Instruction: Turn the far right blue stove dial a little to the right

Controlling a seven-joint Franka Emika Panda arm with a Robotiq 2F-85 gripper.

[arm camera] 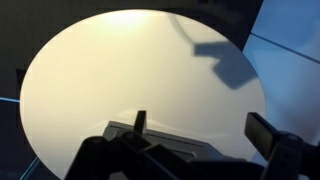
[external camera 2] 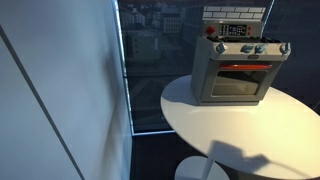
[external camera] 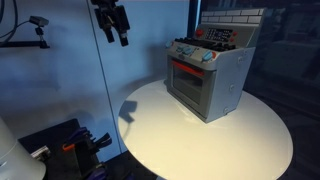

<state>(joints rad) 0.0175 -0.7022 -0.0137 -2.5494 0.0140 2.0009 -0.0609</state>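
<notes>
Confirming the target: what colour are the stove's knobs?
Light blue; the knobs show best in an exterior view.

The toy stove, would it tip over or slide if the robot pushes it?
Probably slides, not tips: the stove is boxy and sits flat on the smooth round table. It looks like a light toy, so twisting a knob might shift it.

Round white table [external camera: 185, 135] beside a dark window [external camera 2: 150, 60]

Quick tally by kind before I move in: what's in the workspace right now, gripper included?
Toy stove: 1
Round white table: 1
Gripper: 1
Total: 3
</notes>
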